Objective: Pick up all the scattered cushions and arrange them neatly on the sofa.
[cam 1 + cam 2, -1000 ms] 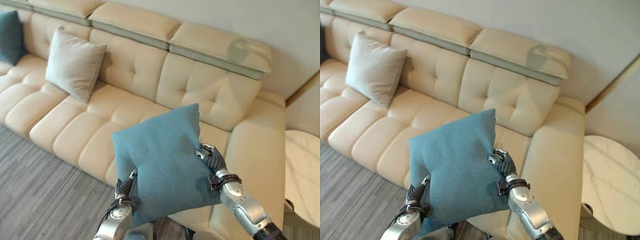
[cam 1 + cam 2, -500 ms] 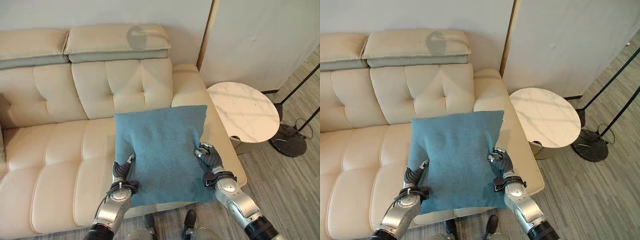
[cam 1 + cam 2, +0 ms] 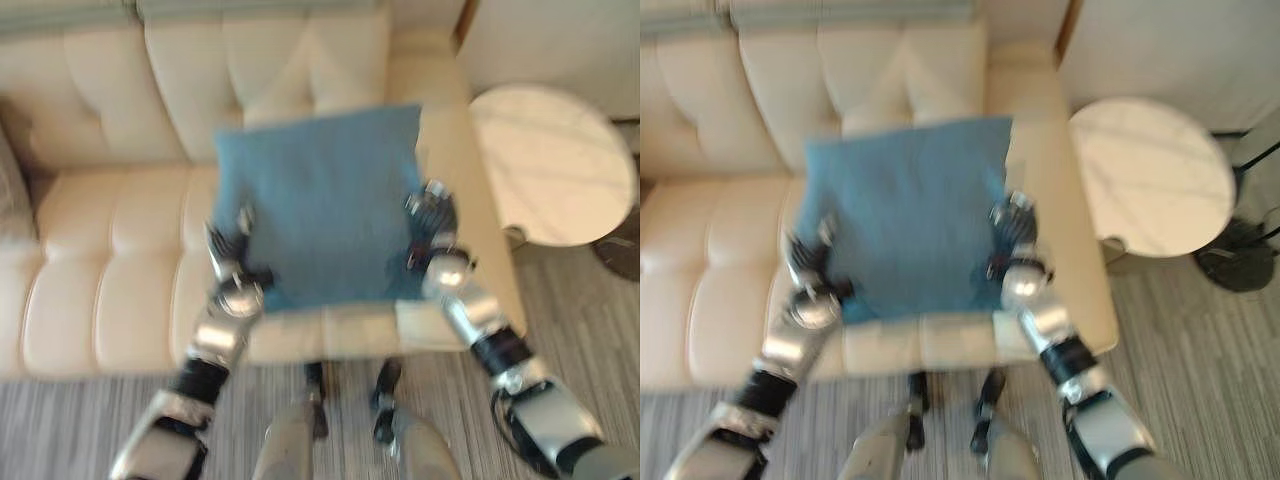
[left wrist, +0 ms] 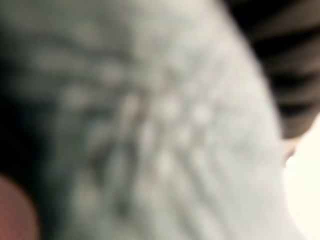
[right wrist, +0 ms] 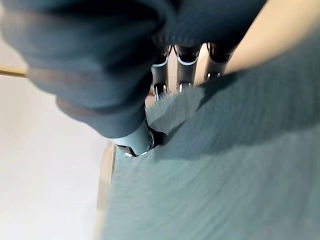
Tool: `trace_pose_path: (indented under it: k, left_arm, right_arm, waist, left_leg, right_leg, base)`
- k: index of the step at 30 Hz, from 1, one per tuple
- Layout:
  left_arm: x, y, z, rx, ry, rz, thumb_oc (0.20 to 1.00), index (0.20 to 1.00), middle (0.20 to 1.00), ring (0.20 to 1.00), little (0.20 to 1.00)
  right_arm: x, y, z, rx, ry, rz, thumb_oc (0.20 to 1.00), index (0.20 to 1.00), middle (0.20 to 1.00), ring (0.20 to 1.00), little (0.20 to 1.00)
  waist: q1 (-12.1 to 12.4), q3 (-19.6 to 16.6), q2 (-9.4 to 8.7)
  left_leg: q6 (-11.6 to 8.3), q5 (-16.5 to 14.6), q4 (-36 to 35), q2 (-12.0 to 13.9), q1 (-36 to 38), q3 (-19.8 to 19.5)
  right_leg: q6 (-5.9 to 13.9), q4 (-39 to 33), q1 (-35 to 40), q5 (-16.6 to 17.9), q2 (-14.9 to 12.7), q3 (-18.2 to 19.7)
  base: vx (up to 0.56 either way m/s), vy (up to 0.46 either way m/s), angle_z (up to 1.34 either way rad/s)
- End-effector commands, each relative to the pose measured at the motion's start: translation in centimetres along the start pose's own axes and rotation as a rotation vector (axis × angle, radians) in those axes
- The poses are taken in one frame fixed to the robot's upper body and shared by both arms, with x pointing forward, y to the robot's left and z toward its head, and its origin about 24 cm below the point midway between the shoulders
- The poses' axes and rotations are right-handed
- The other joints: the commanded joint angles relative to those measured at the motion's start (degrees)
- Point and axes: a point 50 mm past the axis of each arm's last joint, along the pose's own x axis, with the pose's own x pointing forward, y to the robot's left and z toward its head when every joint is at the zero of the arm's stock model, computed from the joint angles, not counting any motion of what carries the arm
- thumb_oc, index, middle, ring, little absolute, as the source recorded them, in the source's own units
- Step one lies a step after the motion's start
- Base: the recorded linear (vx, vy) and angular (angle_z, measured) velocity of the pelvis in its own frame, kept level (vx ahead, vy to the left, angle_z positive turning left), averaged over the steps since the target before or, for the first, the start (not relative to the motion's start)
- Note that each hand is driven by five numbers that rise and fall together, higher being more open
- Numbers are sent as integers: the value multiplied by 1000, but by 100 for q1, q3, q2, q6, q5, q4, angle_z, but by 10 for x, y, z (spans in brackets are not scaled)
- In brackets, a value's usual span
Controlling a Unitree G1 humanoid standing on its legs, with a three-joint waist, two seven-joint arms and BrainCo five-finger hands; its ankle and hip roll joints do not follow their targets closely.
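Teal woven cushion (image 3: pixel 322 200), square and soft-cornered, held flat over the seat of the cream sofa (image 3: pixel 110 240) at the armrest end, its far edge toward the tufted backrest. Gripped on 2 opposite sides: left hand (image 3: pixel 228 250) on the side away from the armrest, fingers curled against the fabric edge; right hand (image 3: pixel 430 222) on the armrest side, thumb and silver fingers (image 5: pixel 184 70) pinching the cloth, as seen close in the right wrist view, where the fine ribbed weave folds under the thumb. Smooth padded leather on the sofa, stitched into plump rectangular panels. Round pale marble-patterned side table (image 3: pixel 555 160) just past the armrest. Grey striped floor (image 3: pixel 70 420) in front of the sofa.
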Motion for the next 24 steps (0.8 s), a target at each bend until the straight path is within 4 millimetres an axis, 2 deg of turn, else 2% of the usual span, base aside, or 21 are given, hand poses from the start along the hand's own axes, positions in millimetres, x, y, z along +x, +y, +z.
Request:
trace_pose_path:
  k: [1, 2, 3, 4, 5, 6, 7, 8, 10, 12, 13, 14, 15, 16, 17, 18, 19, 20, 22, 23, 24]
  left_arm:
    - [22, -32, 97, 51, -435, -79, 200, 200, 200, 200, 200]
    - [39, -36, 141, 145, -572, -58, 200, 200, 200, 200, 200]
    - [40, -37, 143, 142, -577, -58, 200, 200, 200, 200, 200]
    - [50, -40, 185, 224, -695, -47, 200, 200, 200, 200, 200]
    - [51, -41, 190, 220, -703, -46, 200, 200, 200, 200, 200]
    - [58, -42, 219, 257, -744, -36, 200, 200, 200, 200, 200]
    - [58, -42, 222, 253, -750, -34, 200, 200, 200, 200, 200]
    - [65, -34, 243, 336, -805, 1, 200, 200, 200, 200, 200]
    - [84, -3, 284, 453, -832, 111, 200, 200, 200, 200, 200]
    - [87, 6, 291, 459, -827, 147, 200, 200, 200, 200, 200]
    - [96, 27, 296, 491, -800, 217, 1000, 1000, 1000, 1000, 1000]
    - [100, 34, 295, 513, -783, 229, 1000, 1000, 1000, 1000, 1000]
    - [100, 34, 295, 512, -783, 229, 1000, 1000, 1000, 1000, 1000]
    - [110, 56, 295, 526, -723, 261, 1000, 1000, 1000, 1000, 1000]
    - [110, 56, 296, 523, -724, 262, 1000, 1000, 1000, 1000, 1000]
    - [119, 78, 286, 505, -655, 307, 1000, 1000, 1000, 1000, 1000]
    - [124, 91, 278, 469, -609, 331, 1000, 1000, 1000, 1000, 1000]
    - [124, 91, 278, 468, -608, 332, 1000, 1000, 1000, 1000, 1000]
    - [131, 111, 258, 411, -522, 361, 1000, 1000, 1000, 1000, 1000]
    - [132, 111, 258, 411, -521, 361, 1000, 1000, 1000, 1000, 1000]
    - [134, 122, 247, 353, -481, 369, 1000, 1000, 1000, 1000, 1000]
  right_arm:
    - [4, 49, 109, 174, -374, 111, 200, 200, 200, 200, 200]
    - [18, 36, 147, 114, -492, 53, 200, 200, 200, 200, 200]
    - [18, 36, 150, 116, -497, 51, 200, 200, 200, 200, 200]
    - [29, 24, 187, 33, -602, 1, 200, 200, 200, 200, 200]
    - [30, 23, 191, 35, -610, -2, 200, 200, 200, 200, 200]
    - [38, 13, 220, -66, -680, -39, 200, 200, 200, 200, 200]
    - [38, 12, 223, -64, -687, -41, 200, 200, 200, 200, 200]
    - [41, 2, 244, -127, -738, -78, 200, 200, 200, 200, 200]
    - [41, -31, 297, -277, -850, -196, 200, 200, 200, 200, 200]
    - [40, -40, 309, -298, -873, -242, 200, 200, 200, 200, 200]
    - [37, -66, 326, -363, -913, -356, 200, 200, 200, 200, 200]
    - [35, -75, 332, -432, -930, -409, 805, 805, 805, 805, 805]
    - [35, -75, 332, -432, -930, -409, 805, 805, 805, 805, 805]
    - [34, -101, 341, -538, -931, -522, 1000, 1000, 1000, 1000, 1000]
    - [33, -101, 342, -539, -933, -523, 1000, 1000, 1000, 1000, 1000]
    - [32, -123, 346, -614, -925, -639, 1000, 1000, 1000, 1000, 1000]
    - [32, -135, 344, -639, -906, -695, 1000, 1000, 1000, 1000, 1000]
    - [32, -134, 344, -640, -907, -694, 1000, 1000, 1000, 1000, 1000]
    - [32, -157, 337, -730, -873, -816, 1000, 1000, 1000, 1000, 1000]
    - [32, -156, 337, -731, -873, -815, 1000, 1000, 1000, 1000, 1000]
    - [33, -172, 329, -795, -830, -879, 1000, 1000, 1000, 1000, 1000]
  waist:
    - [-62, 109, -496]
    - [-83, 211, -422]
    - [-82, 207, -423]
    - [-113, 212, -351]
    - [-109, 216, -356]
    - [-116, 208, -323]
    - [-116, 208, -321]
    - [-103, 201, -289]
    - [-69, 227, -269]
    - [-58, 239, -267]
    - [-65, 256, -238]
    - [-64, 253, -220]
    - [-66, 241, -216]
    - [-50, 264, -212]
    - [-46, 263, -207]
    - [-39, 313, -251]
    - [-42, 337, -248]
    - [-46, 321, -240]
    - [-77, 350, -247]
    - [-82, 333, -242]
    - [-81, 341, -260]
  left_leg:
    - [-225, -1089, 982, -44, -188, -255]
    - [-242, -1143, 1348, -52, -704, -327]
    - [-234, -1135, 1382, -55, -775, -331]
    - [-240, -1190, 1678, -59, -1246, -388]
    - [-230, -1181, 1716, -63, -1330, -392]
    - [-246, -1209, 1944, -55, -1741, -409]
    - [-237, -1194, 1968, -59, -1812, -413]
    - [-243, -1191, 2083, -65, -2058, -437]
    - [-278, -1176, 2253, -29, -2700, -417]
    - [-284, -1139, 2255, -44, -2835, -415]
    - [-309, -1125, 2214, -57, -2984, -401]
    - [-303, -1090, 2201, -76, -3075, -400]
    - [-302, -1087, 2204, -78, -3095, -402]
    - [-304, -1060, 2158, -112, -3172, -398]
    - [-302, -1058, 2159, -113, -3185, -397]
    - [-308, -1072, 2161, -121, -3194, -396]
    - [-308, -1070, 2159, -130, -3201, -374]
    - [-299, -1053, 2160, -133, -3229, -372]
    - [-316, -1074, 2135, -144, -3190, -356]
    - [-306, -1056, 2135, -147, -3214, -354]
    - [-316, -1077, 2103, -158, -3145, -366]
  right_leg:
    - [627, -82, -135, -248, -365, 942]
    - [641, 292, -616, -329, -412, 1006]
    - [634, 320, -680, -326, -420, 1005]
    - [637, 665, -1152, -396, -457, 1061]
    - [629, 703, -1233, -394, -468, 1061]
    - [640, 943, -1629, -429, -505, 1098]
    - [632, 967, -1696, -422, -514, 1095]
    - [643, 1096, -1943, -426, -543, 1104]
    - [675, 1252, -2561, -397, -608, 1132]
    - [677, 1284, -2695, -388, -633, 1101]
    - [706, 1245, -2831, -376, -664, 1099]
    - [706, 1236, -2916, -348, -666, 1089]
    - [705, 1240, -2935, -346, -668, 1089]
    - [727, 1196, -3025, -310, -675, 1093]
    - [727, 1200, -3041, -309, -677, 1096]
    - [751, 1173, -3060, -294, -677, 1120]
    - [752, 1159, -3076, -281, -672, 1137]
    - [745, 1161, -3102, -268, -676, 1136]
    - [768, 1071, -3059, -245, -666, 1123]
    - [760, 1067, -3080, -230, -670, 1120]
    - [771, 996, -3013, -227, -652, 1131]
  base:
    - [-89, 29, 37]
    - [-90, 30, 35]
    - [-94, 47, 38]
    - [-47, 38, 51]
    - [-47, 68, 62]
    - [-24, 39, 39]
    - [-19, 56, 18]
    - [-1, 69, -3]
    - [32, 75, -8]
    - [31, 41, -6]
    - [29, 56, -1]
    - [35, 55, 1]
    - [26, 58, 2]
    - [24, 33, 2]
    - [52, 65, 1]
    - [41, 49, 2]
    - [36, 51, 1]
    - [14, 32, 2]
    - [28, 53, 1]
    - [40, 64, 0]
    - [9, 30, 0]
